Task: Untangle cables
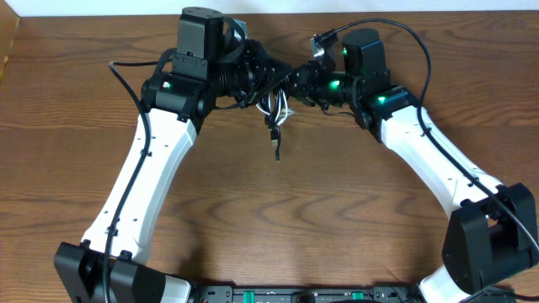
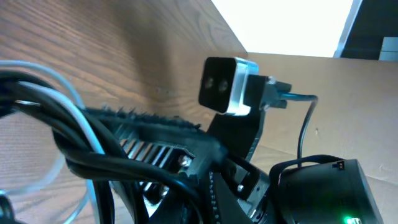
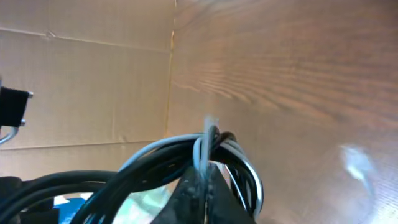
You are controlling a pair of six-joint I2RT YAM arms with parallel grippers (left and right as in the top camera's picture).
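Overhead: left gripper is closed on the cables. The bundle sits directly between both grippers, equally near each. One black tail runs from it toward the near table edge, long axis far-to-near, plug pointing near. Right gripper is shut beside the same bundle.

Overhead: fixed high, straight down on the table; left arm and right arm meet far centre. Left wrist: very close, tilted, facing the other arm's wrist camera. Right wrist: very close, facing the tabletop and cardboard wall. All three share the cables.
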